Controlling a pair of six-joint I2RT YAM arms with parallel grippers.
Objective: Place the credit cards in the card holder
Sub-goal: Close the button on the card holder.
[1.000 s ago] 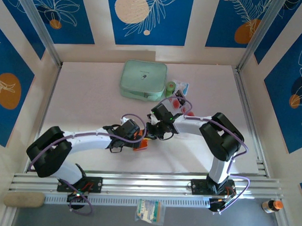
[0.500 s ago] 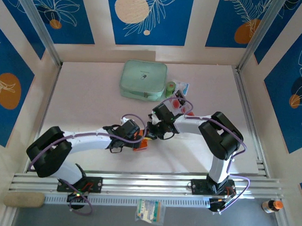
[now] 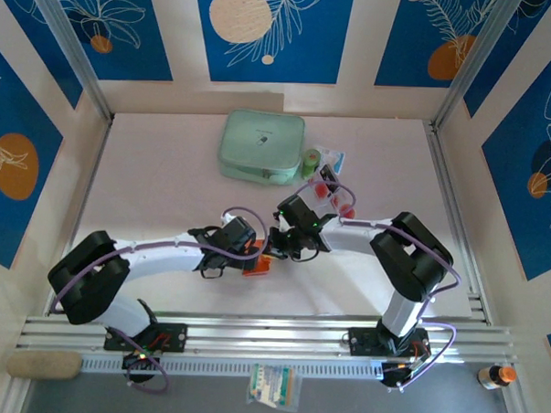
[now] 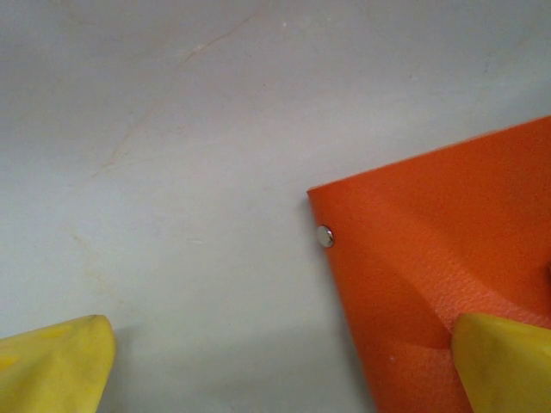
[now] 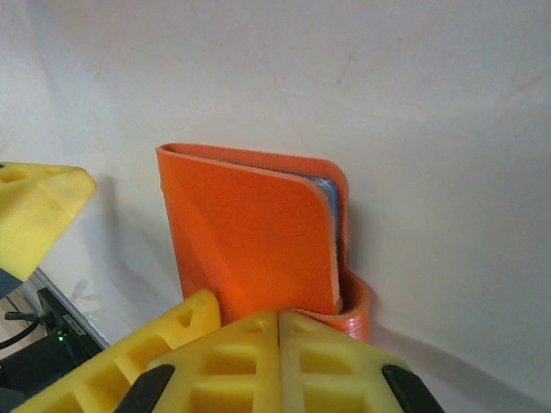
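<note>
The orange-red card holder [image 5: 250, 232] lies folded on the table, a blue edge showing inside its fold. My right gripper [image 5: 277, 325] is shut, and its joined tips press against the holder's near edge with nothing between them. My left gripper [image 4: 275, 366] is open beside it: one yellow finger [image 4: 504, 361] rests on the holder [image 4: 448, 275] near its snap stud, the other sits on the bare table. From above, both grippers meet over the holder [image 3: 259, 267] at mid-table. A clear plastic tray with red round pieces lies behind the right arm.
A mint-green zip case [image 3: 262, 146] sits at the back centre, with a clear plastic tray [image 3: 331, 159] and a small green roll to its right. Walls close in the table on three sides. An aluminium rail runs along the near edge.
The right arm has shifted slightly, uncovering more of the tray behind it. The left arm has not moved. Both grippers keep their states.
</note>
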